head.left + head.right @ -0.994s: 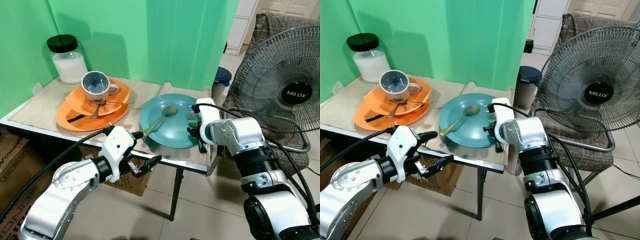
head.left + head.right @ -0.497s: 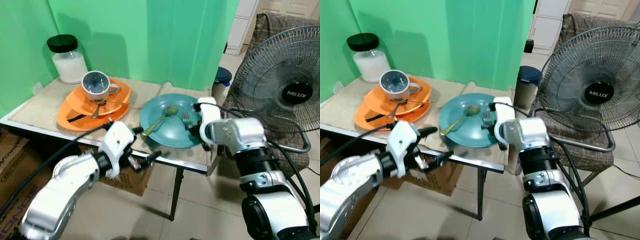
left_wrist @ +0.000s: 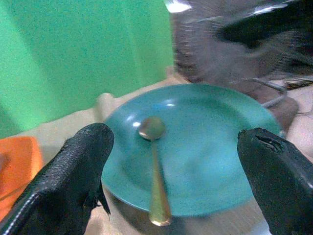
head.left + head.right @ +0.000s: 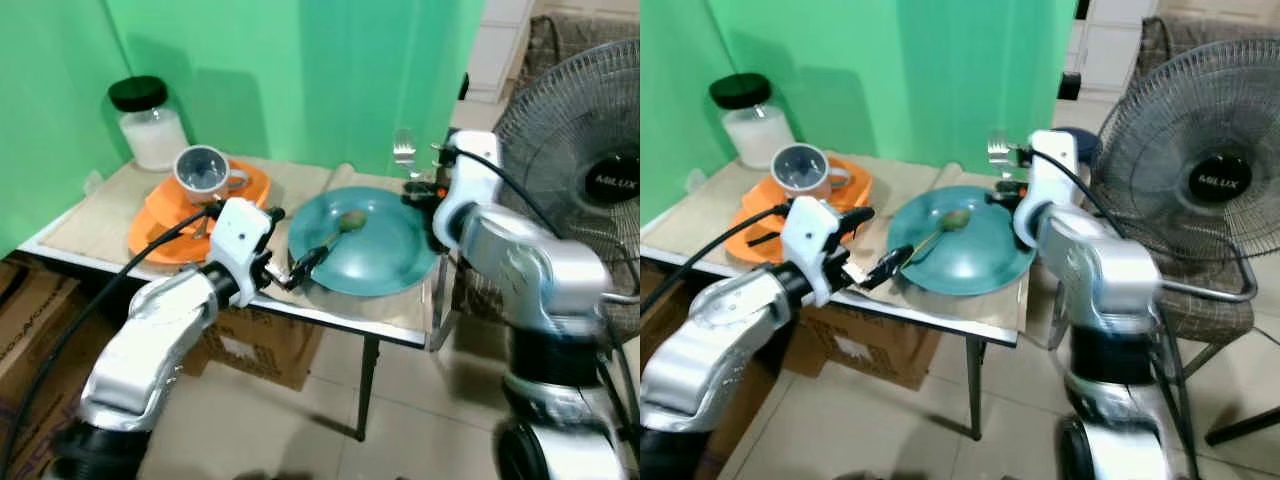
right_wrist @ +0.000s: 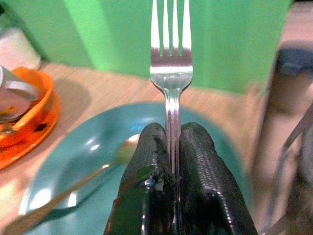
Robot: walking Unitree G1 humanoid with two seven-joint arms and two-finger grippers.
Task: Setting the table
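The right tool (image 5: 172, 161) clamped the fork (image 5: 170, 73) above the teal plate (image 4: 390, 265); the left tool (image 3: 176, 181), wide open, faced the spoon (image 3: 154, 161) near the bench's (image 4: 100, 215) front edge; neither utensil was laid out yet

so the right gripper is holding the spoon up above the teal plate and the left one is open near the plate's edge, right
Not the spoon. The right gripper is shut on a fork, as the right wrist view shows. The spoon lies on the teal plate. The left gripper is open near the plate's edge.
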